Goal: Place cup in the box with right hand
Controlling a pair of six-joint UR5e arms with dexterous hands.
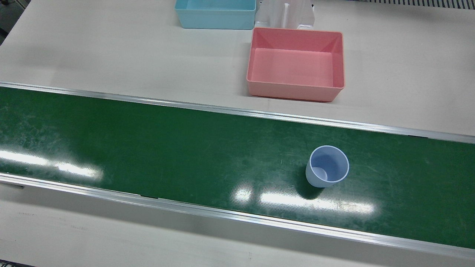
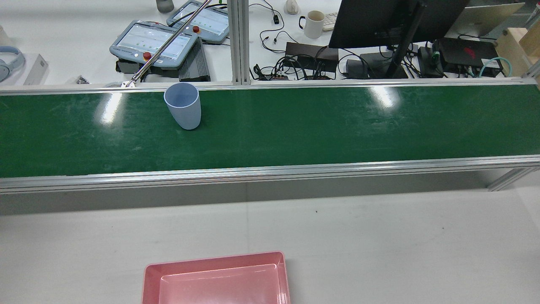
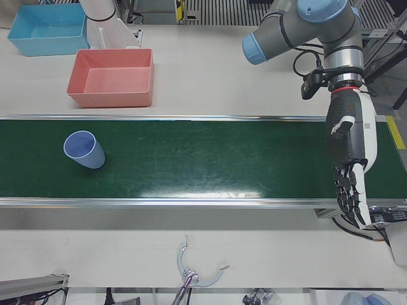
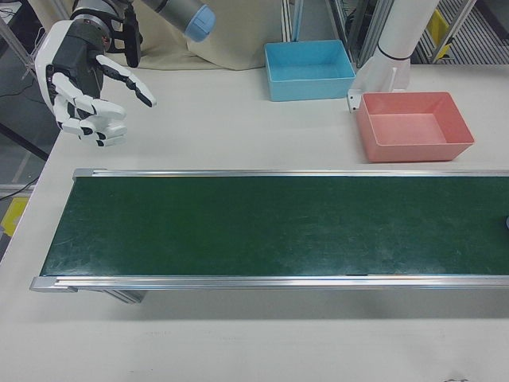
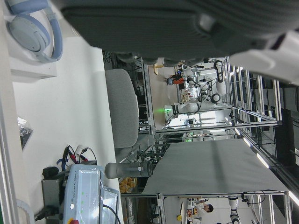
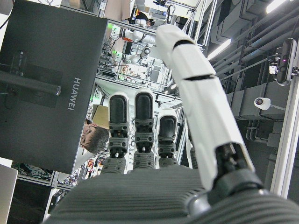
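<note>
A pale blue cup (image 1: 327, 165) stands upright on the green conveyor belt (image 1: 148, 148); it also shows as the cup (image 2: 183, 105) in the rear view and the cup (image 3: 83, 149) in the left-front view. The pink box (image 1: 295, 63) sits empty on the table beyond the belt, also seen as the pink box (image 3: 112, 77) and the pink box (image 4: 413, 125). My right hand (image 4: 87, 76) hovers open over the table at the belt's far end, a long way from the cup. My left hand (image 3: 350, 166) hangs open at the opposite end, fingers pointing down.
A light blue box (image 1: 216, 13) stands behind the pink one beside an arm pedestal (image 1: 285, 14). Aluminium rails (image 1: 237, 111) edge the belt. Beyond the belt lie teach pendants (image 2: 156, 42), a monitor (image 2: 388, 17), cables and a mug (image 2: 313, 23). A metal stand rests on the front table.
</note>
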